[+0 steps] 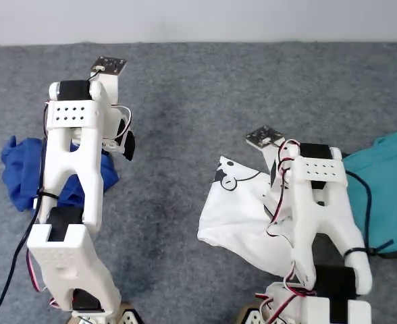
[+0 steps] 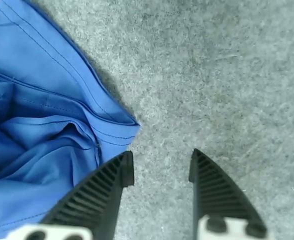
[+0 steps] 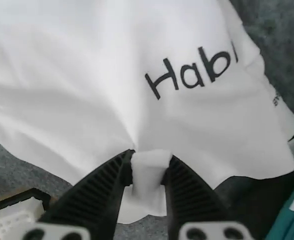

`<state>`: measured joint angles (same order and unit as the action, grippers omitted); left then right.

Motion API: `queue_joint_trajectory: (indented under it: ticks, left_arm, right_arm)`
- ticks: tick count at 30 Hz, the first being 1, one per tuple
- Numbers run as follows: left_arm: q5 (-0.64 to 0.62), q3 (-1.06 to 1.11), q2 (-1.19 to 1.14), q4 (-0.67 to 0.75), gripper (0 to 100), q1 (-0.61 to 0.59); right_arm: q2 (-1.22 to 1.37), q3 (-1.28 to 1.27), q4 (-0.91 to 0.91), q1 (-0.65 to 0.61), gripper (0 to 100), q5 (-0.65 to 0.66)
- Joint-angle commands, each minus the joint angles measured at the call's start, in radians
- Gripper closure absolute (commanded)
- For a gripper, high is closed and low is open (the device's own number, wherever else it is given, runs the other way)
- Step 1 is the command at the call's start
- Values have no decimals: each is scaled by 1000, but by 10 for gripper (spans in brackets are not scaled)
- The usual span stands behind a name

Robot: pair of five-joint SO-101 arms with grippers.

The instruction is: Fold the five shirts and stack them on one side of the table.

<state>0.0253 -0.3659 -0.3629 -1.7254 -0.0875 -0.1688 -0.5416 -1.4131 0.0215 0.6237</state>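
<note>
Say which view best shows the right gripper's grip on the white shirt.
Right wrist view: the right gripper is shut on a bunched fold of the white shirt. High view: the shirt's spread, the right arm covering the pinch. Left wrist view faces the blue shirt.

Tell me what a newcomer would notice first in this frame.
The white shirt with black print lies mostly spread right of centre, and the right gripper is pinching a fold of it. A blue shirt is bunched at the left, with the left gripper open over the bare grey table beside its hem. A teal shirt sits at the far right.
</note>
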Motion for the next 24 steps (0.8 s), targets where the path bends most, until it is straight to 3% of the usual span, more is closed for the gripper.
queue_joint_trajectory:
  ticks: [1, 10, 14, 20, 24]
  left_arm:
    - [-3, -4, 5, 9, 812, -2]
    - [-3, -4, 5, 9, 812, -2]
    - [-3, -4, 5, 8, 812, -2]
    - [-3, -4, 5, 8, 812, -2]
    - [-3, -4, 5, 8, 812, -2]
  right_arm:
    - [-51, -3, -42, 16, 919, 18]
    - [-53, -5, -182, 22, 919, 25]
    - [-53, -5, -268, 22, 915, 95]
    - [-127, -5, -291, 70, 716, 98]
    - [-237, -5, -298, 70, 686, 98]
